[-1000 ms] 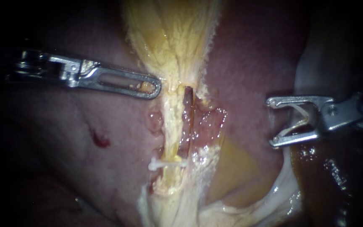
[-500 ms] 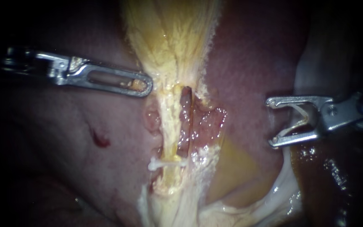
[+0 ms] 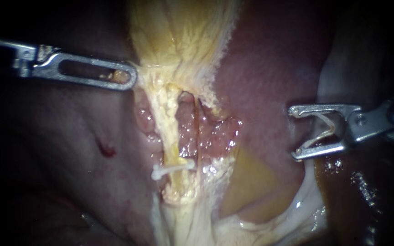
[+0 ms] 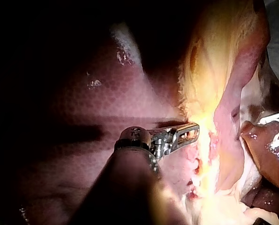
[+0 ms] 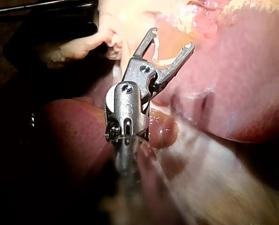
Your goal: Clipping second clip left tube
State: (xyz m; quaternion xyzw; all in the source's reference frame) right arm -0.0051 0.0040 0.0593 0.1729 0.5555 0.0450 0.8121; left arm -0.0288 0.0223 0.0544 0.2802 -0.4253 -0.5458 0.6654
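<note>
The yellow gallbladder [image 3: 183, 32] narrows downward into a pale left tube [image 3: 169, 132], with a redder strand [image 3: 189, 132] just to its right. One white clip [image 3: 172, 169] crosses the left tube low down. My left instrument [image 3: 127, 76] has its slotted jaws shut on the edge of the gallbladder neck, holding it stretched leftward; the same grip shows in the left wrist view [image 4: 190, 133]. My right instrument [image 3: 294, 133] hovers well right of the tubes. Its jaws stand wide apart with a white clip [image 3: 329, 125] seated between them, and it touches no tissue [image 5: 172, 38].
Dark red liver [image 3: 60, 136] lies on both sides, with a small bleeding spot [image 3: 107, 150] on the left lobe. Raw glistening tissue [image 3: 220, 132] lies right of the tubes. Pale membrane [image 3: 297, 205] and a dark, glossy lobe of tissue sit under the right instrument.
My left instrument has moved left and upward, dragging the gallbladder neck, the left tube and its clip leftward and widening the gap between the tubes. The right instrument has stayed still.
</note>
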